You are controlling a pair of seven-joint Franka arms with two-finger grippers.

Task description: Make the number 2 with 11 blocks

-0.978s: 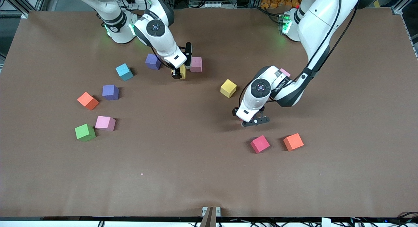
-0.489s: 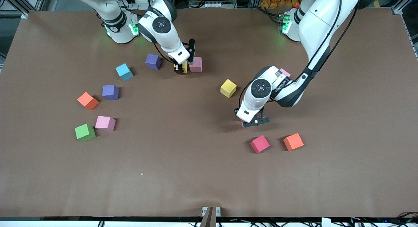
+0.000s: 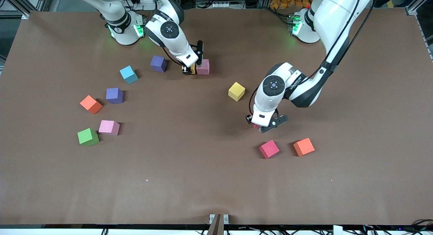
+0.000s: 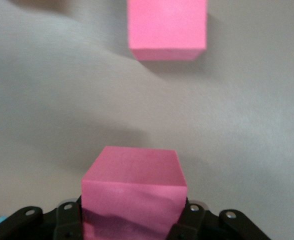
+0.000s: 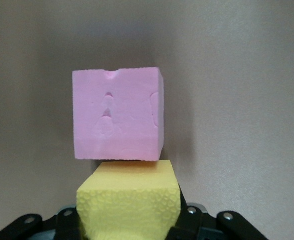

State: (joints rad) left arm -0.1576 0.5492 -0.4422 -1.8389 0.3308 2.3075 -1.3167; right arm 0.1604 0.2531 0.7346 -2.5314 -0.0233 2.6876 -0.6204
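Pressing a yellow block up against a light pink block, the right gripper works low at the robots' edge of the table, its fingers pinched on the yellow cube. In the right wrist view the two cubes touch face to face, the yellow one sitting slightly askew of the pink one's face, so squaring that joint looks like what the coming release hinges on. Toward the left arm's end, the left gripper clamps a hot-pink block, with a second hot-pink block and an orange block lying apart, nearer the front camera. No digit has taken shape; most other blocks lie scattered.
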